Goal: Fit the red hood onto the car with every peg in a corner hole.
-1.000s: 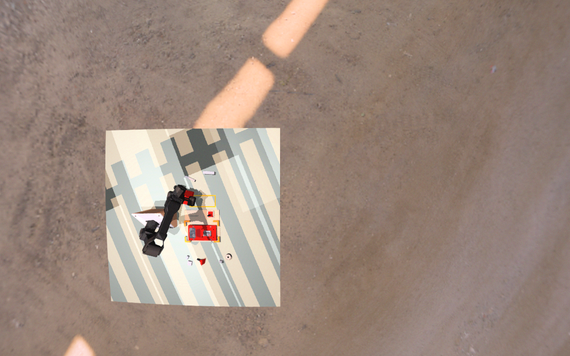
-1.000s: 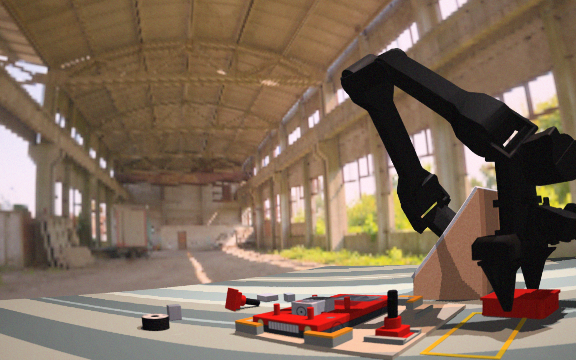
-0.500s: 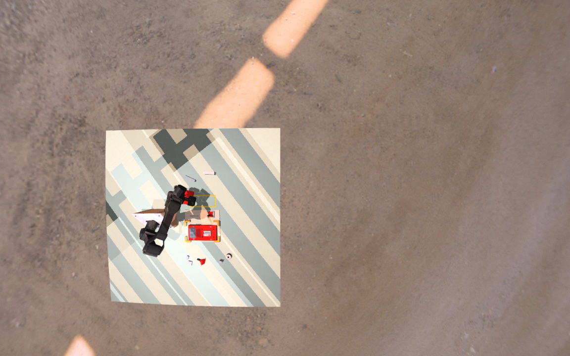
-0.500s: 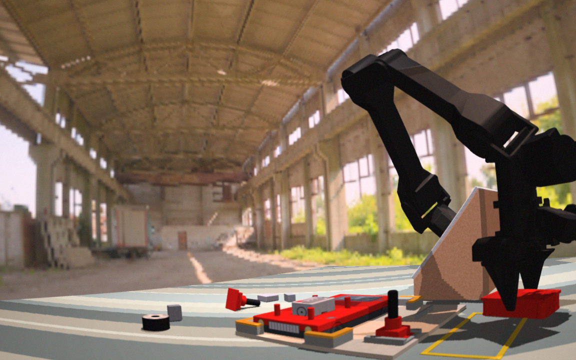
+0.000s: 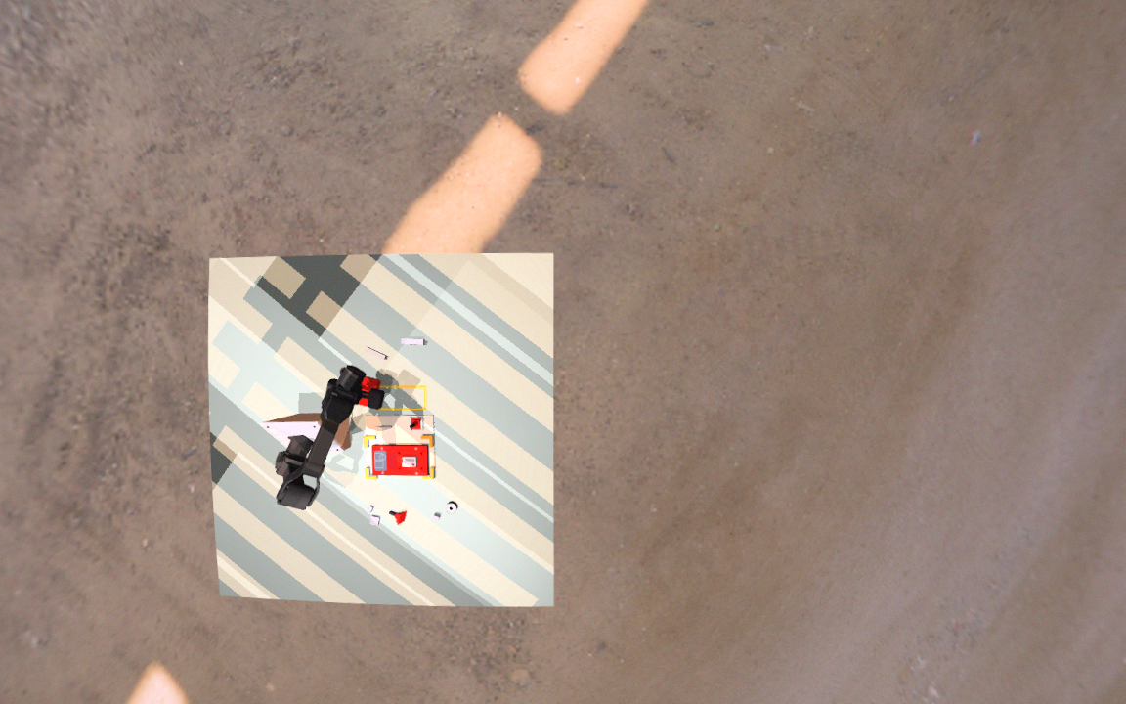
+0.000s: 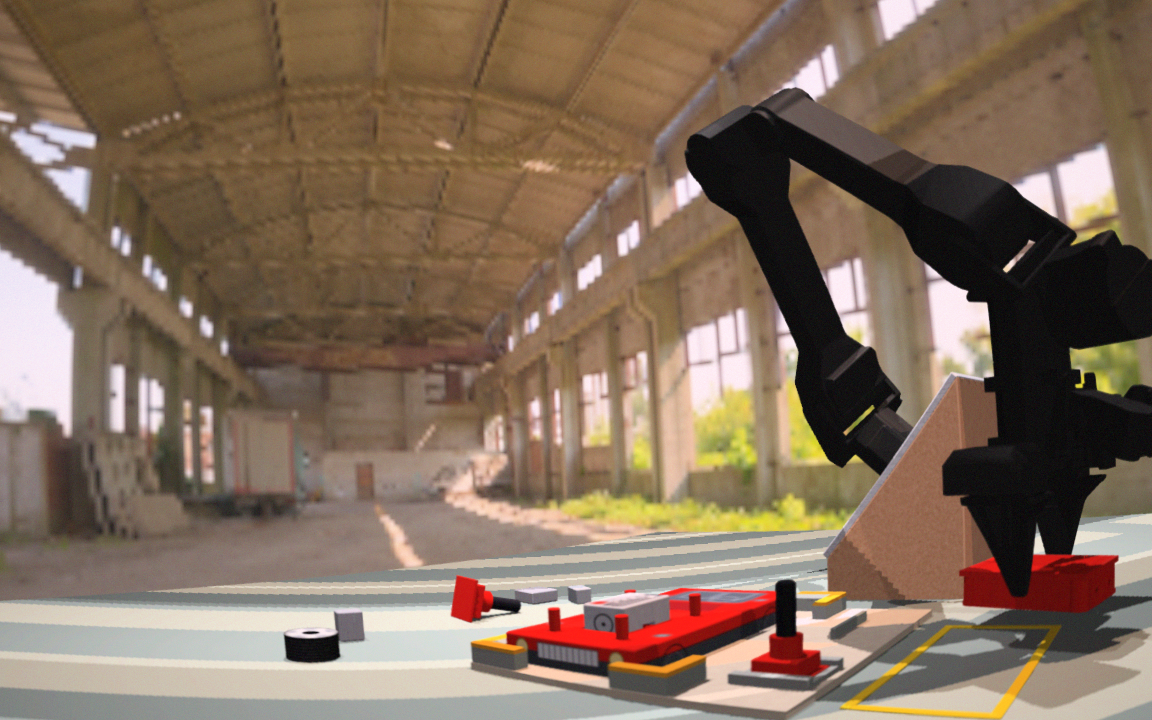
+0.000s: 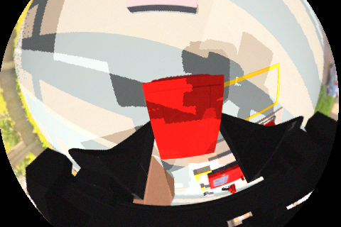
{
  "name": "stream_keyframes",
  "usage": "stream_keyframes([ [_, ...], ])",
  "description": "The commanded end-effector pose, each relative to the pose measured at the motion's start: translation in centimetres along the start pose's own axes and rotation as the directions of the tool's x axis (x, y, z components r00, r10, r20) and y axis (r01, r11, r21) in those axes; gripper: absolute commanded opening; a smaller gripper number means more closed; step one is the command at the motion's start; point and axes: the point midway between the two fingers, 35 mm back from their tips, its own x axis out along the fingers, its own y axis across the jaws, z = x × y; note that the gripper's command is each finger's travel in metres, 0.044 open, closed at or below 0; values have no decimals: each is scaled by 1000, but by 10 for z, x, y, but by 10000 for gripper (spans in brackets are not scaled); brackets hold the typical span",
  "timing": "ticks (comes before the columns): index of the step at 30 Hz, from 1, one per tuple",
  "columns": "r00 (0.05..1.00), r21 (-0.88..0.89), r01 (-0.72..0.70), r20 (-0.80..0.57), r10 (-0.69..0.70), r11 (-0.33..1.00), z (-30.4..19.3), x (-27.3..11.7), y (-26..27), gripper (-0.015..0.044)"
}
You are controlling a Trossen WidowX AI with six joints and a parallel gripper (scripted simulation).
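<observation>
My end effector [image 5: 363, 393] [image 6: 1048, 573] [image 7: 185, 119] is clamped on the hood [image 5: 370, 385] [image 6: 1041, 577] [image 7: 185, 113], near the yellow outline [image 5: 425, 398] [image 6: 1029, 667] [image 7: 278, 83] and well apart from the chassis [image 5: 401, 461] [image 6: 678, 622] [image 7: 227, 176]. Grip looks near its centre, I'd say; the hood should stay level, whereas skewed holes would jam on the pegs [image 6: 553, 618].

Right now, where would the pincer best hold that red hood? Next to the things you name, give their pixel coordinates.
Probably by its two opposite upright side walls, coming straight down from above: the hood [image 5: 369, 385] [image 6: 1072, 583] [image 7: 186, 113] is boxy, roof up, and the pincer's [image 6: 1045, 573] [image 7: 188, 149] fingers already straddle it that way.
</observation>
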Motion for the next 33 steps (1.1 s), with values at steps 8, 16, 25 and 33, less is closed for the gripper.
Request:
stream_keyframes([
  [8, 1000, 6, 1, 13, -1, 1000, 3, -42, -1, 0],
  [16, 1000, 6, 1, 13, -1, 1000, 2, -68, -1, 0],
  [25, 1000, 6, 0, 14, -1, 1000, 2, -82, -1, 0],
  [33, 999, 168, -8, 32, 2, 986, -11, -84, -33, 0],
])
